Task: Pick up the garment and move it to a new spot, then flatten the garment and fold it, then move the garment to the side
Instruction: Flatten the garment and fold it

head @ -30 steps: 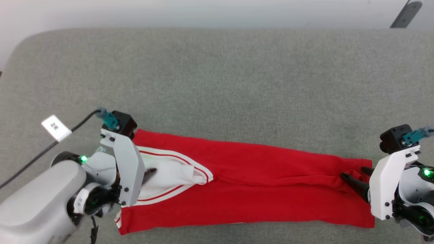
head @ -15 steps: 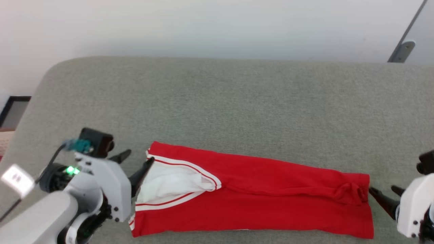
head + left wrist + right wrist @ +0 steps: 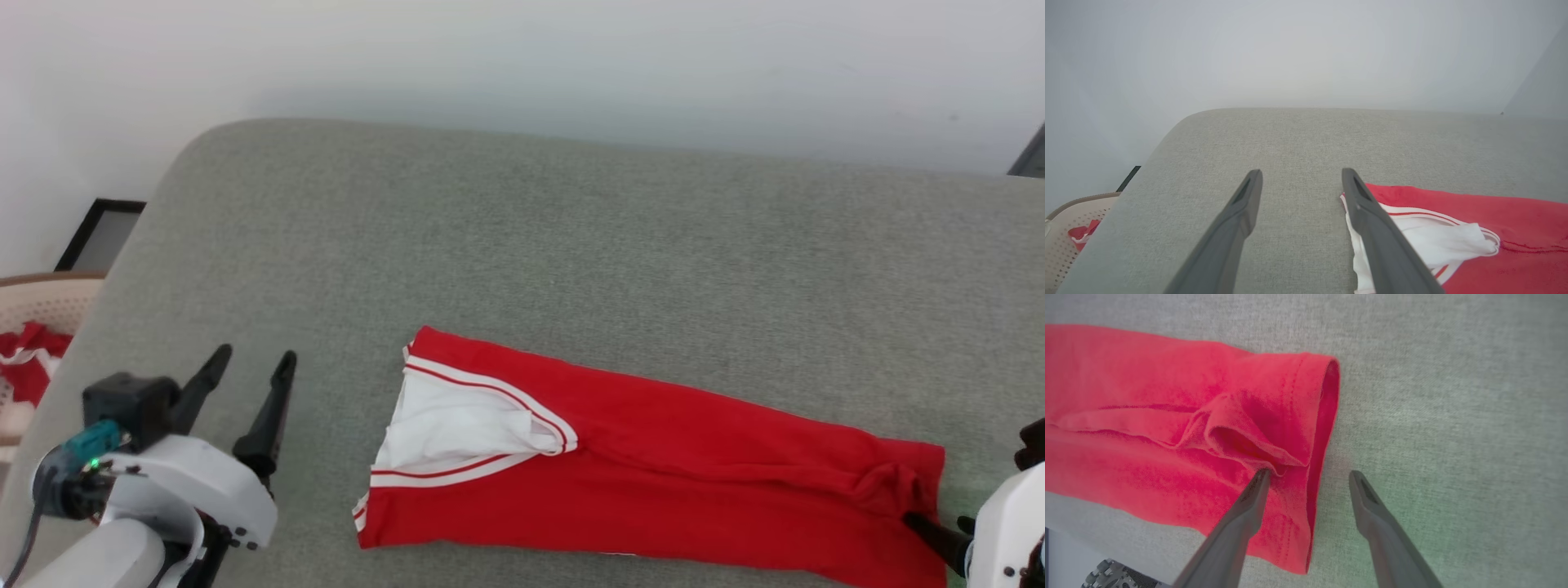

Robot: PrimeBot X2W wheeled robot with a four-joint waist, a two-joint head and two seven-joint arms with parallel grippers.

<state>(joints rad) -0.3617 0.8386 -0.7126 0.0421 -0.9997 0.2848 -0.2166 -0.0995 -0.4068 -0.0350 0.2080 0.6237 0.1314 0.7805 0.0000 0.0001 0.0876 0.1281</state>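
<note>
The garment lies folded into a long red strip on the grey padded surface, with a white sleeve with red-striped trim on top at its left end. My left gripper stands open to the left of that end, apart from the cloth. In the left wrist view my left gripper has bare grey surface between its fingers, and the garment lies to the right. My right gripper is open at the garment's right hem, one finger over the cloth and one over the surface. In the head view my right gripper sits at that hem.
A beige plastic basket holding a small red-and-white cloth stands off the surface's left edge; the basket also shows in the left wrist view. A dark frame leans by the white wall. The surface's near edge runs just below the garment.
Both grippers have opened and let go of the garment's ends. My left gripper has drawn back left, off the white sleeve. The head camera has shifted, so the whole picture moved.
</note>
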